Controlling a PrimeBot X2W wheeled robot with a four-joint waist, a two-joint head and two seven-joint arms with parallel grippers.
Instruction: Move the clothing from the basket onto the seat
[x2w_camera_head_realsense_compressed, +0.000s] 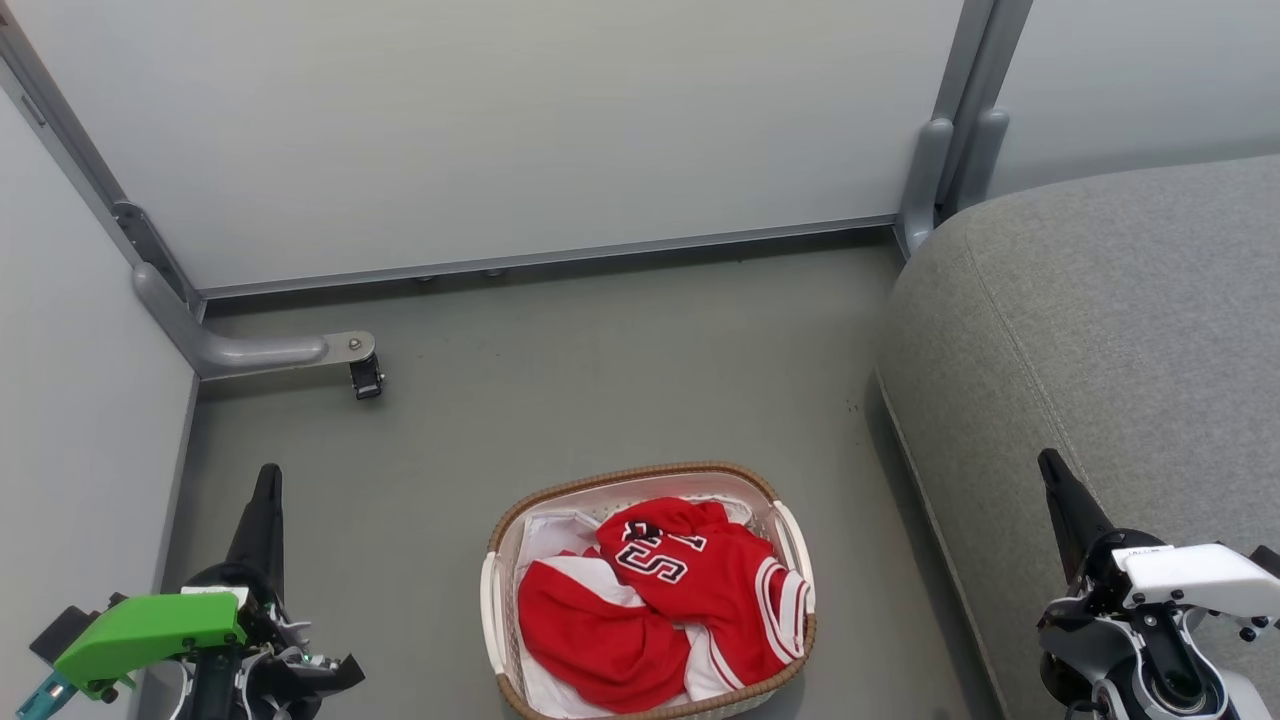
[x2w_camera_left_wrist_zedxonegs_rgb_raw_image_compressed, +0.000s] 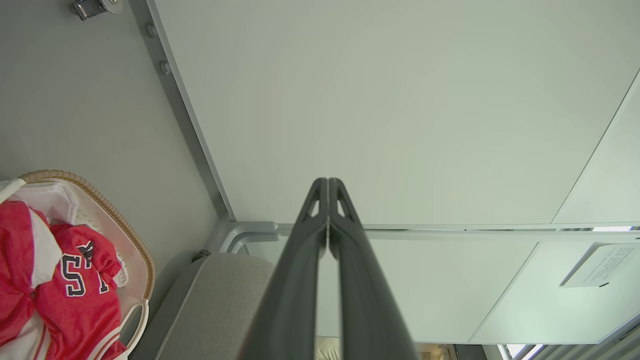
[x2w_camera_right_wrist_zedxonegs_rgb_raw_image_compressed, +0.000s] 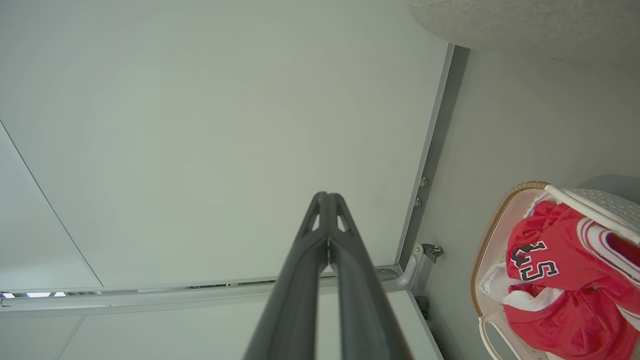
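The red clothing lies crumpled in the basket on the grey floor, with the grey seat just to its right, while the left gripper and the right gripper stand at the near corners, jaws pressed together.

Pale partition panels stand on grey floor.

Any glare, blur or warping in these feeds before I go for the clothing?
Head view: soft even light, sharp, dim shadow beside the seat. Left wrist view: no glare, clothing lettering crisp. Right wrist view: same light, basket slightly soft toward the frame edge.
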